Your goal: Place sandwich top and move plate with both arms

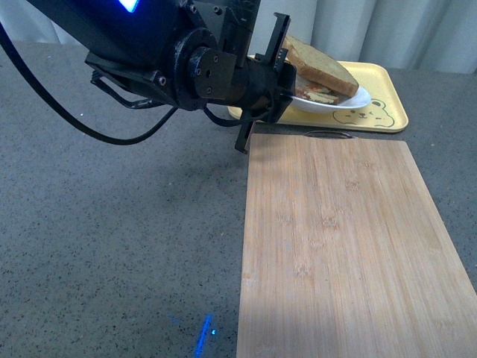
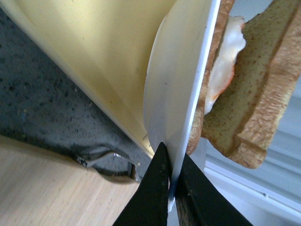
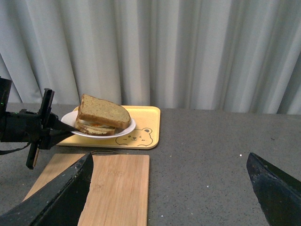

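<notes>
1. The left claw (image 2: 171, 190) is closed on the rim of the plate (image 1: 356, 100); the left wrist view shows one black finger pressed on each face of the white edge; the left arm (image 1: 149, 60) reaches in from the left of the front view.
2. The plate is held over the near left part of the yellow tray (image 1: 384, 112) with the bear drawing; it seems raised clear of the tray.
3. The sandwich top (image 1: 322, 66) lies uppermost on the stack on the plate, over the fried egg (image 2: 225, 61); it sits somewhat askew on the lower slice (image 3: 94, 129).
4. The right claw (image 3: 167, 195) is open wide; its fingers (image 3: 51, 197) stand far apart at the two sides of the right wrist view, with nothing between them; it hangs over the grey tabletop (image 3: 211, 150), well apart from the plate.
5. A bamboo cutting board (image 1: 350, 246) lies flat on the tabletop, just in front of the tray; its metal loop (image 2: 108, 157) is on the edge that faces the tray.
6. A pale curtain (image 3: 188, 47) hangs behind the tabletop.
</notes>
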Controlling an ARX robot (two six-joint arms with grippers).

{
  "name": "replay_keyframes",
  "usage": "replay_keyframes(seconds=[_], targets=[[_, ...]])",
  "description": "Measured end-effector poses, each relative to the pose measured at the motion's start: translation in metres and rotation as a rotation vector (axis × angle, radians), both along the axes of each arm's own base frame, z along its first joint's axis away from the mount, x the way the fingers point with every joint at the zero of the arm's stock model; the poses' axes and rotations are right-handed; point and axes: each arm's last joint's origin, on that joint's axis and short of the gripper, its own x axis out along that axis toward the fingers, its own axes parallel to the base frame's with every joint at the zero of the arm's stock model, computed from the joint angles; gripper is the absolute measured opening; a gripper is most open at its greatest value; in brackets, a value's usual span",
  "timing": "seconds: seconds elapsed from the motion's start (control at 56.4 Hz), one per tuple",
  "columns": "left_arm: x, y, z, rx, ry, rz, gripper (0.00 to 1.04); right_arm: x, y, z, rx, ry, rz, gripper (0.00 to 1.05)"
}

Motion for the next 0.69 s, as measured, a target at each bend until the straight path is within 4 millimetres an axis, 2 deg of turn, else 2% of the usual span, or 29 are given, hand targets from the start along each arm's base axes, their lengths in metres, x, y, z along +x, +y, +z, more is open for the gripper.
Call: replay_keyframes(seconds=[0.142,0.284,0.319,0.337,0.355,0.443,0.514,0.585,0.656,0.692], targets=[[0.016,-0.002,0.000,-0.009,0.026,0.050,0.04,0.000,0.000,0.000,0.000,0.000,0.000,0.95],[0.022,-0.003,0.001,-0.002,0.041,0.060,0.05,0.000,0.000,0.000,0.000,0.000,0.000,0.95],[0.022,-0.004,0.002,0.000,0.041,0.059,0.11,0.000,0.000,0.000,0.000,0.000,0.000,0.95],[0.023,-0.003,0.002,0.007,0.037,0.059,0.20,0.000,0.000,0.000,0.000,0.000,0.000,0.95],[0.022,-0.003,0.001,0.029,0.030,0.057,0.48,0.000,0.000,0.000,0.000,0.000,0.000,0.95],[0.011,0.004,0.006,0.111,0.011,0.016,0.66,0.000,0.000,0.000,0.000,0.000,0.000,0.95],[0.005,0.008,0.012,0.157,-0.005,0.001,0.75,0.000,0.000,0.000,0.000,0.000,0.000,0.95],[-0.002,0.013,0.026,0.231,-0.043,-0.020,0.86,0.000,0.000,0.000,0.000,0.000,0.000,0.95],[-0.012,0.019,0.044,0.377,-0.105,-0.043,0.98,0.000,0.000,0.000,0.000,0.000,0.000,0.95],[-0.017,0.022,0.051,0.451,-0.146,-0.052,1.00,0.000,0.000,0.000,0.000,0.000,0.000,0.95]])
